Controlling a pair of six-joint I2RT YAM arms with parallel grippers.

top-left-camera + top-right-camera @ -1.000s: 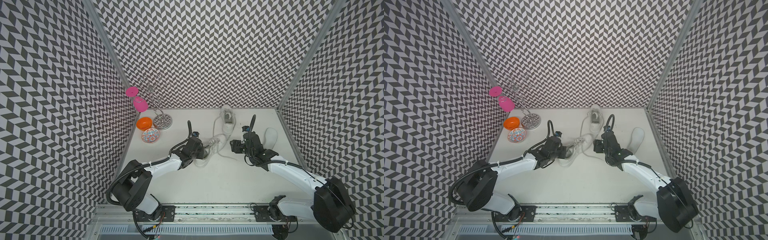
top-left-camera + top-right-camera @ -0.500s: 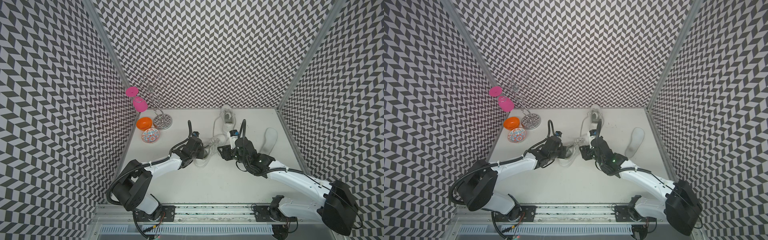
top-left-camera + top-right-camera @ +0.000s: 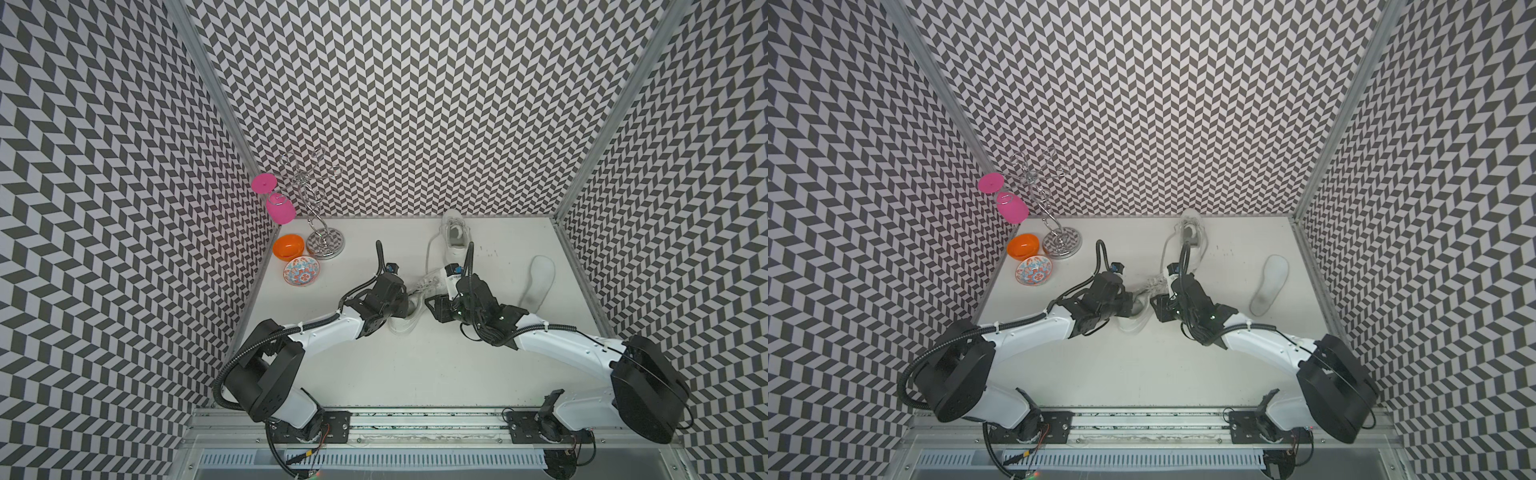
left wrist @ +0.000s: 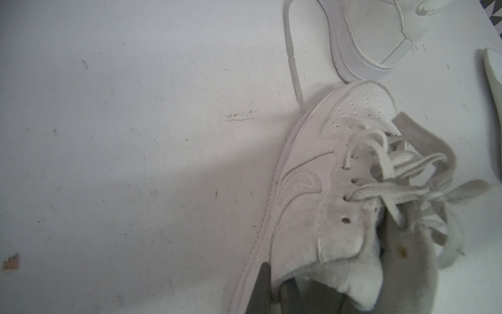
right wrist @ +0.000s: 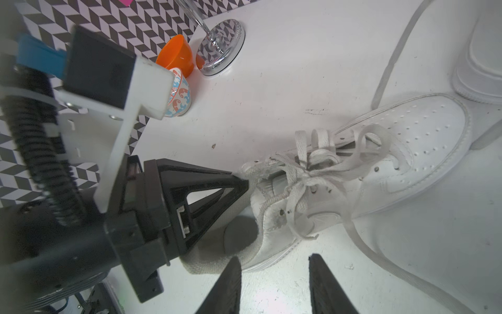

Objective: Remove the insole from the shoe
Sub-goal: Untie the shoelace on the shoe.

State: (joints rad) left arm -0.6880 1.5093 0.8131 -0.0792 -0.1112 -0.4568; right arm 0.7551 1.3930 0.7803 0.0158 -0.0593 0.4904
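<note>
Mid-table, a white leather low-top sneaker (image 5: 353,190) lies between both arms, toe pointing far and slightly right, its laces loose. The left gripper (image 5: 240,185) is clamped on the shoe's padded heel collar. The right gripper (image 5: 274,261) hovers just beside the shoe's near side, its jaws narrowly apart with only bare white tabletop (image 3: 415,365) between them. A flat white foam insole (image 3: 538,282) lies alone near the right edge rail, well apart from the shoe. A second white sneaker (image 3: 455,235) sits at the far edge. An orange plastic bowl (image 3: 287,246), a patterned ceramic bowl (image 3: 301,271) and a chrome wire glass rack (image 3: 325,245) crowd the far left corner. Open tabletop spans the near half.
</note>
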